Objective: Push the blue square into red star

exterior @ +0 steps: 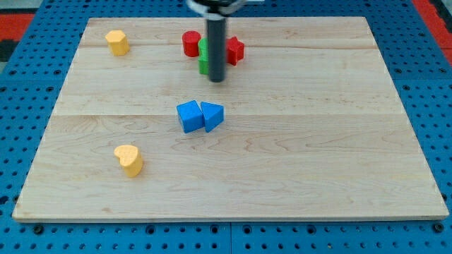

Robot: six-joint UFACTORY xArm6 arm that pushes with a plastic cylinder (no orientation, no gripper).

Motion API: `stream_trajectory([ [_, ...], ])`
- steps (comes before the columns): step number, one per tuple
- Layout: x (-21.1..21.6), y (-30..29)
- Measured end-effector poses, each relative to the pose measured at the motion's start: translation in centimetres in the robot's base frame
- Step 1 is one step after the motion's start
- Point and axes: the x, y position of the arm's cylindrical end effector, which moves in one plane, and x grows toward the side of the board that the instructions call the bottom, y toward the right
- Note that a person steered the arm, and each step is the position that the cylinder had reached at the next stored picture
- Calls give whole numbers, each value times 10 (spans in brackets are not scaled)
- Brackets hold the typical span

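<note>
A: Where's the blue square?

B: Mid-tabletop, touching the blue triangle at its 3 o'clock. Red star sits toward 1 o'clock.

A: And my tip?

B: At 1, wrong side. No gripper here, just the rod. Risk: the triangle gets dragged along, or the green block blocks.

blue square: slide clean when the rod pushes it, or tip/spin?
The blue square looks low and flat-bottomed on the smooth wooden board, so it probably slides without tipping. An off-centre push would likely spin it. It touches the blue triangle, which may get dragged along. My tip stands above both.
</note>
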Motion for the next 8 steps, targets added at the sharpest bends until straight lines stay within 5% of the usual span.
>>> stream_trajectory([
  [1, 32, -58],
  [2, 105, -33],
  [4, 140, 17],
  [6, 147, 94],
  [8, 100, 141],
])
